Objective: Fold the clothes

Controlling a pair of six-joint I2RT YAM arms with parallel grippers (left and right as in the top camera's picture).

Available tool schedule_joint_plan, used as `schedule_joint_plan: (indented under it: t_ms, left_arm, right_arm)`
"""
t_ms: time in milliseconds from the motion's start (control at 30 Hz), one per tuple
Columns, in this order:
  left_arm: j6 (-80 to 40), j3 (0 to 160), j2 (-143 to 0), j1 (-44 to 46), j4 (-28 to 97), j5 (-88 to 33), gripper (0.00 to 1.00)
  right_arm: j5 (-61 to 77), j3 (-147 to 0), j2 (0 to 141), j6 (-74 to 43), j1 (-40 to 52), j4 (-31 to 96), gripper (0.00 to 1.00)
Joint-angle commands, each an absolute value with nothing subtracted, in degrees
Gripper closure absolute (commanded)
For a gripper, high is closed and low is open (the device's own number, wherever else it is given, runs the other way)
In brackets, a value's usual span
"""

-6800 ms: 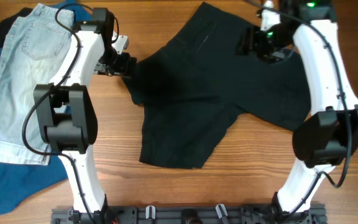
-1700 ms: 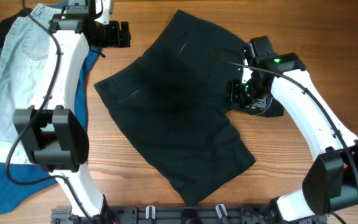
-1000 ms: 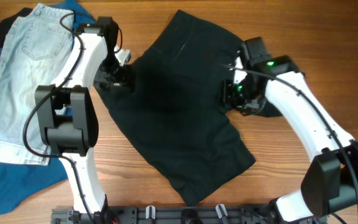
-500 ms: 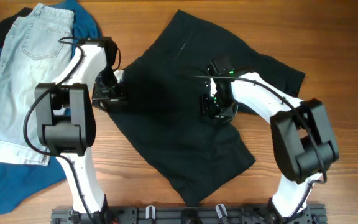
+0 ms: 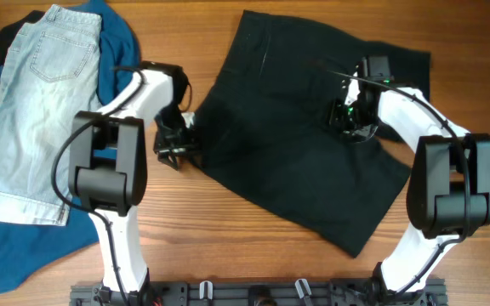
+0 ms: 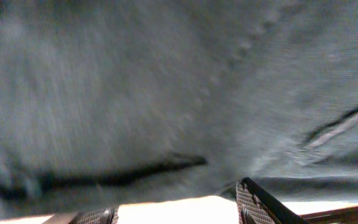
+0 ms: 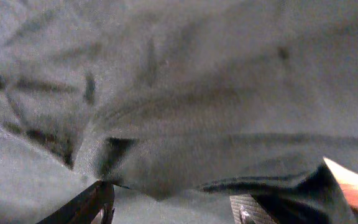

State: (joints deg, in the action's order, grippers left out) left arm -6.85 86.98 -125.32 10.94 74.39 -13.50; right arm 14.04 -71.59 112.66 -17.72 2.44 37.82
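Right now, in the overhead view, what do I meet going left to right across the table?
In order: pale-blue denim shorts → left claw → black shorts. The right claw lies over those shorts, so it is left unplaced.

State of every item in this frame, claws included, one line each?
Black shorts: spread out flat, not yet folded.
Left claw: open, fingers apart at the shorts' left edge.
Right claw: on the shorts' upper right part, fabric between its fingers; grip unclear.
Pale denim shorts: lying flat at far left, untouched.
Deep-blue garment: lying under the denim shorts.

Warm brown wooden table [image 5: 228,255], visible plank grain, black rail [image 5: 253,293] along near edge
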Motion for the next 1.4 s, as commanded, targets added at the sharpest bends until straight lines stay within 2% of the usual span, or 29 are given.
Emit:
schedule_joint_plan:
  t_ms: [0, 133, 233, 333, 467, 533, 567, 633, 867, 933, 1133, 1367]
  left_arm:
    - [-9.5, 82.0, -125.5, 15.4, 71.7, -18.3, 0.41]
    - [-13.0, 78.3, -125.5, 21.2, 66.0, -18.2, 0.43]
    - [-14.0, 78.4, -125.5, 22.7, 63.3, -17.9, 0.55]
    - [-14.3, 78.4, -124.7, 22.6, 63.4, -14.4, 0.47]
    - [-14.4, 78.4, -117.3, 22.5, 66.3, -7.2, 0.46]
    - [-14.4, 78.4, -111.4, 22.5, 65.2, -4.4, 0.39]
    - [-14.3, 78.4, -108.0, 22.5, 63.3, -2.4, 0.32]
    - [-13.7, 78.4, -104.6, 22.3, 58.1, 1.5, 0.27]
    - [-7.5, 78.3, -110.8, 20.8, 43.2, 2.5, 0.37]
    - [-5.4, 78.3, -113.8, 20.8, 40.8, 2.4, 0.36]
    - [-3.2, 78.3, -116.7, 20.7, 40.6, 3.2, 0.33]
    - [-3.5, 72.1, -117.1, 18.2, 45.4, 11.6, 0.28]
  right_arm:
    - [6.3, -73.4, 114.9, -13.5, 0.6, 33.8, 0.39]
    - [3.8, -76.6, 114.9, -11.5, -0.1, 31.6, 0.38]
    - [4.0, -79.7, 114.9, -10.6, -0.1, 34.2, 0.32]
    - [5.9, -85.0, 114.9, -9.8, -0.1, 39.9, 0.24]
    - [10.3, -96.1, 114.8, -9.2, -0.1, 51.9, 0.15]
    - [14.0, -100.5, 114.1, -9.3, -0.1, 57.2, 0.12]
    - [15.4, -101.6, 113.7, -9.3, 0.1, 59.1, 0.11]
    - [16.6, -101.8, 112.6, -10.7, 0.6, 61.1, 0.11]
    - [16.2, -101.7, 112.5, -10.7, 4.6, 63.4, 0.11]
    - [16.2, -101.7, 112.5, -10.7, 4.9, 63.5, 0.11]
    - [16.1, -101.7, 112.5, -10.6, 4.9, 64.4, 0.10]
    - [16.1, -101.7, 112.5, -10.5, 4.9, 64.0, 0.08]
